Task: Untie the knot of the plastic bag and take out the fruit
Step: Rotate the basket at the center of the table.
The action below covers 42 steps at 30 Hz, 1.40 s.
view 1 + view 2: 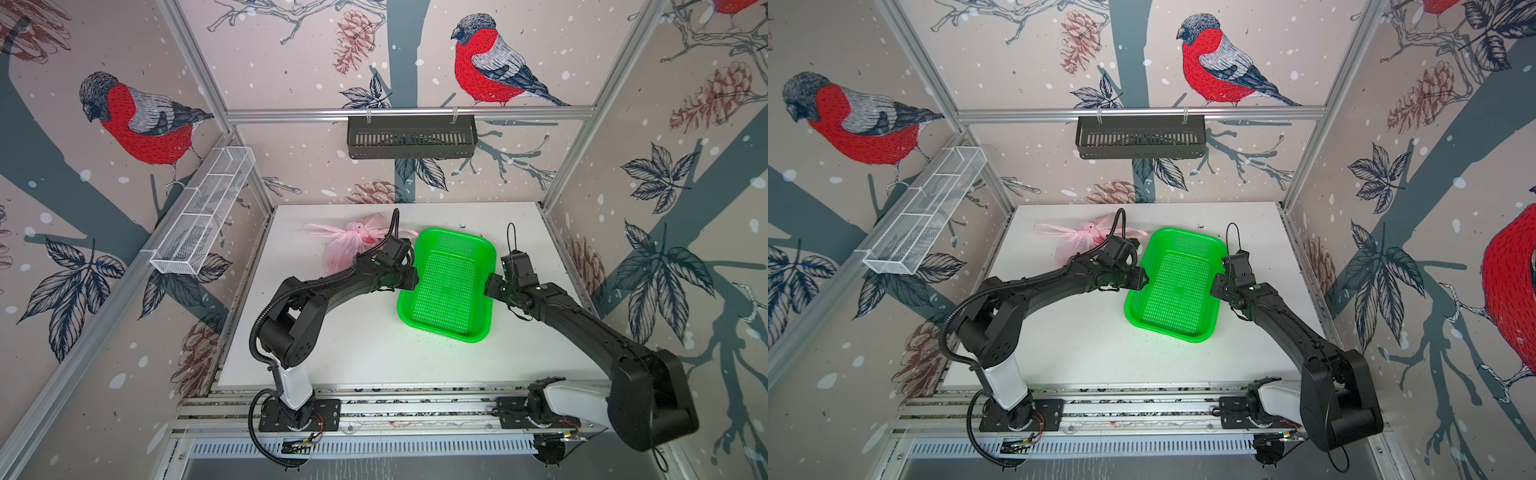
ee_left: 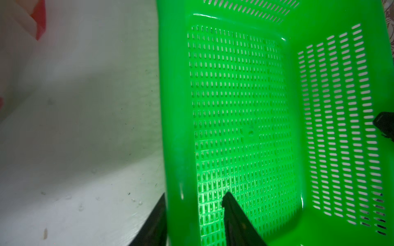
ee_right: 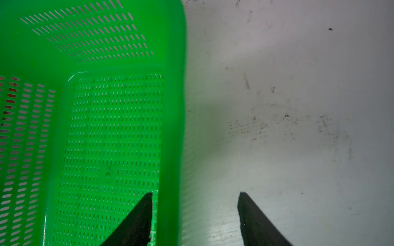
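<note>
Task state: nothing of the task proper is done. The plastic bag (image 1: 347, 249) lies at the far left of the table (image 1: 332, 353), the knot (image 1: 356, 227) still tied, loop ends splayed sideways. I cannot make out the fruit through the film.

Both arms are at the green basket (image 1: 457, 236) instead (staging it, I judge). The left gripper (image 2: 195, 194) straddles one long rim, with one finger inside and one outside. The jaws are narrow, but I cannot tell whether they pinch the wall. The right gripper (image 3: 195, 193) stands open astride the opposite rim, with clear table showing between the rim and its outer finger.

Room: the near edge of the table is bare, and so is the strip to the right of the basket. The basket's far corner sits just beside one loop end. In both top views the left wrist overlaps the bag, so the reach to the knot is short but crowded.
</note>
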Available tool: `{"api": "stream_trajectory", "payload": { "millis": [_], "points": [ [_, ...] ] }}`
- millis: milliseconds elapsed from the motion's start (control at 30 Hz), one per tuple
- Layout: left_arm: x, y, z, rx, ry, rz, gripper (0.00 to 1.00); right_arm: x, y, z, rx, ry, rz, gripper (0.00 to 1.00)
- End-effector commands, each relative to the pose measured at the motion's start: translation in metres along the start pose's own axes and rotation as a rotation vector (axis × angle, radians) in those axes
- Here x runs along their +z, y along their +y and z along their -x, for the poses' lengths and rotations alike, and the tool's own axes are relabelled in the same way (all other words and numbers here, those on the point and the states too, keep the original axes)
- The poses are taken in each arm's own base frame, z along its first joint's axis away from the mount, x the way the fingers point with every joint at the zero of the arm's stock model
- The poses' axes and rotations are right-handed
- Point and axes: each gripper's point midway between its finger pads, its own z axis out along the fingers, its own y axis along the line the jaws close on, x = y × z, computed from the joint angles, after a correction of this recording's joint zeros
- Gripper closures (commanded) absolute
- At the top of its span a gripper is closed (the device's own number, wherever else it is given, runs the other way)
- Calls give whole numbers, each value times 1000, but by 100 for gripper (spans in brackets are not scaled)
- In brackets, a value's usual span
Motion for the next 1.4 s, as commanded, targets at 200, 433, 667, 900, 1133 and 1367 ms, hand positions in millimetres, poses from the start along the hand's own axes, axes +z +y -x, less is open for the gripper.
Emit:
{"api": "stream_trajectory", "payload": {
  "millis": [200,433,667,900,1133,1367],
  "points": [
    [0,-5,-16,-87,0,-13,88,-18,-2,28,31,-83,3,33],
    [-7,-9,-39,-172,-18,15,95,-35,-12,50,69,-147,14,33],
    [-8,-18,-70,-291,-30,52,97,-42,-17,63,96,-184,13,32],
    [-8,-14,-93,-436,-88,65,98,-41,-13,70,83,-199,28,31],
    [-10,-25,-93,-423,-97,43,98,-43,-13,75,85,-204,37,30],
    [-19,-27,-88,-365,-104,109,95,-39,-10,71,95,-200,63,30]
  ]
}}
